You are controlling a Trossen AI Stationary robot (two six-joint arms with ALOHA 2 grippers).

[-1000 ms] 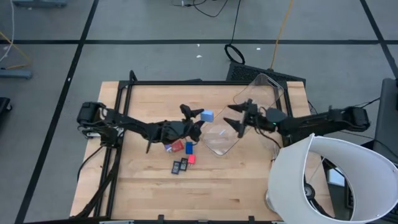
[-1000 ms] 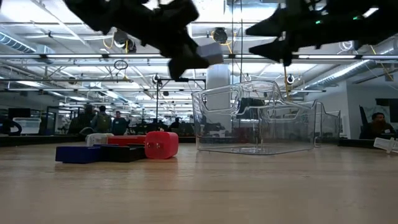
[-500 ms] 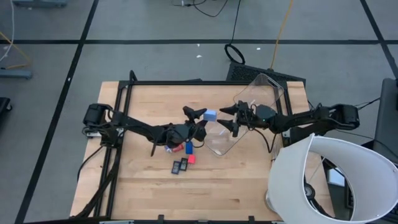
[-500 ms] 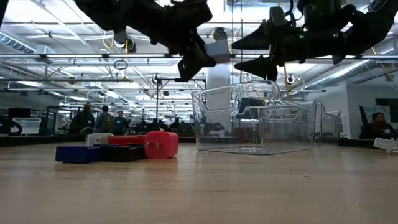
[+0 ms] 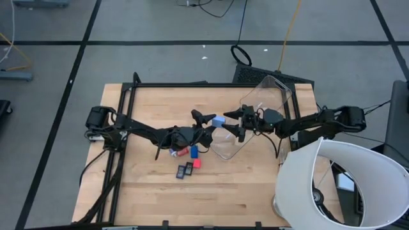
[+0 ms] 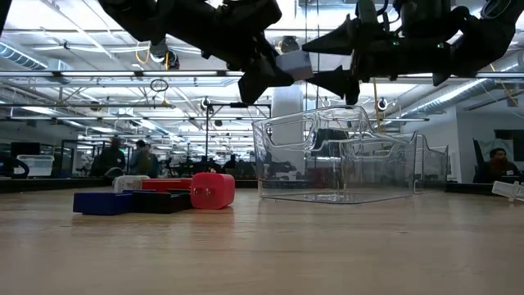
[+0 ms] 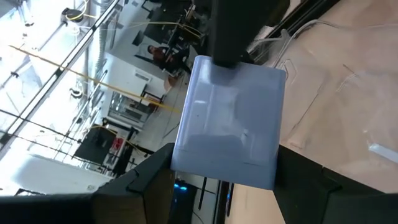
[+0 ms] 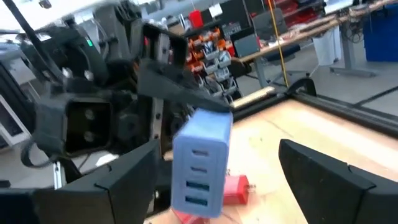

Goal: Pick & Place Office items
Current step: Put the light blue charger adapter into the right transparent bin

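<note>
Above the table (image 5: 147, 172), beside the clear bin (image 5: 255, 124), the left gripper (image 5: 208, 122) clamps a light-blue block (image 5: 218, 119) aloft; the right gripper (image 5: 235, 121) gapes wide around it, empty; remaining pieces (image 5: 188, 160) lie below.

A pale-blue, flat-faced rectangular plastic block (image 7: 230, 121) is clamped between the two dark fingers (image 7: 146, 180) of the left claw (image 7: 227, 177), with a dark upright part pressing its far edge, light wooden worktop (image 7: 348, 93) alongside and blurred workshop background beyond
</note>
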